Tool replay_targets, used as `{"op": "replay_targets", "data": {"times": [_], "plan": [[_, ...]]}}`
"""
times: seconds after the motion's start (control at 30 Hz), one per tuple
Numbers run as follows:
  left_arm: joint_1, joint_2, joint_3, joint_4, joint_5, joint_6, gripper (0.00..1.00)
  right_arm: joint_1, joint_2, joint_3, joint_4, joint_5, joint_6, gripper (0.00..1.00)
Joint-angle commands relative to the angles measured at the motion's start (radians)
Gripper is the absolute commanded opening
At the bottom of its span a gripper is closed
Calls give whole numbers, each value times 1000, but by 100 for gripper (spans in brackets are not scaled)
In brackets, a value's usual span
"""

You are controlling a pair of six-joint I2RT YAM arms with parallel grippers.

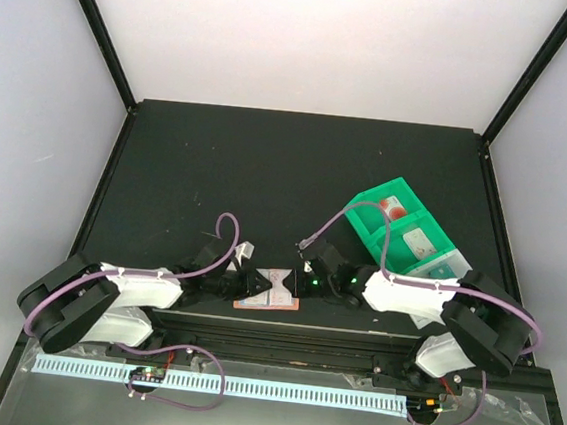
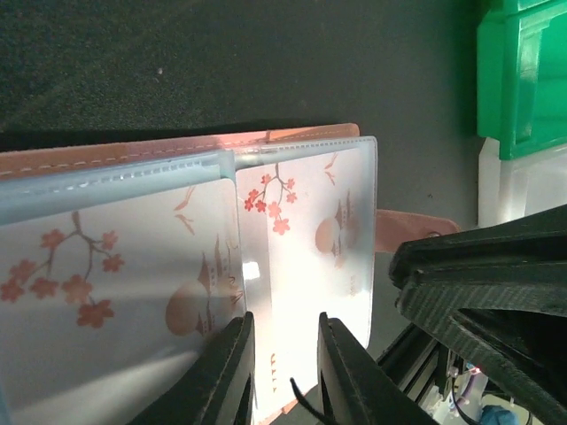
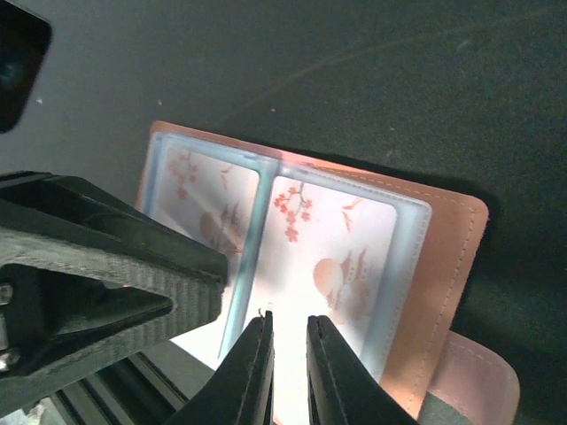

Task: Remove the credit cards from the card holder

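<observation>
The left gripper (image 2: pixel 285 354) shows a narrow gap, gripping nothing visible; the right gripper (image 3: pixel 290 354) is almost closed (whether it pinches a pocket edge, I cannot tell). Both tips sit over the card holder (image 3: pixel 454 257), which lies open between them: salmon cover, frosted pockets (image 2: pixel 306 230) printed with red blossoms, near the front edge of the table (image 1: pixel 267 171).

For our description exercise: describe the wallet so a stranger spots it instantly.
Look at the black table, near its front edge, midway across. The wallet lies open there, salmon-pink with pale pockets printed with cherry blossoms, unlike the green bin nearby.
</observation>
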Motion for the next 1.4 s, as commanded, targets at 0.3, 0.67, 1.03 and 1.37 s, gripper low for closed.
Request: {"op": "replay_targets", "data": {"times": [0.3,0.67,1.03,1.37], "plan": [[4,47,23,1,-15,34,29,7,57,-7,-50,56,-28,11],[3,48,21,1,-16,28,33,7,64,-69,-27,75,-11,8],[2,31,20,-9,-21,23,35,7,13,-46,-57,66,-20,7],[2,29,17,-12,-22,23,36,6,-18,-14,-26,36,-12,9]]}}
